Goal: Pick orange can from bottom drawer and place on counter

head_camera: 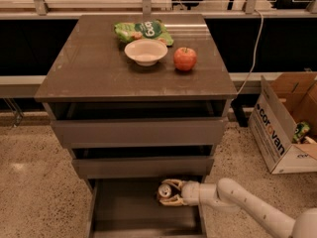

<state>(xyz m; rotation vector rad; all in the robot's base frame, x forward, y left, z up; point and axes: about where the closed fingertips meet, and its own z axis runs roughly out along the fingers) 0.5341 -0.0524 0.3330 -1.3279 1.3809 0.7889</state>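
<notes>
The single camera view looks down at a grey-brown cabinet with three drawers pulled out in steps. The bottom drawer (124, 207), a shallow grey-brown tray and the lowest of the three, stands open, and a small metallic orange can (165, 189) is held up off its floor near the back right. The can's silver top with its pull tab is turned up and to the left; its long axis looks tilted, leaning left, though the exact angle is hard to judge. The robot's cream-coloured gripper (166, 193) reaches into that drawer from the right, its jaws pinching the orange can from front and back, on a white jointed arm (247, 206). Above, the flat, square, brown-grey glossy table (89, 68) carries a round white bowl (146, 51), a red apple (185, 59) just right of it, and a crumpled green snack bag (143, 30) behind the bowl. The floor (29, 192) is speckled beige stone. An open cardboard box (282, 128) stands at the right.
</notes>
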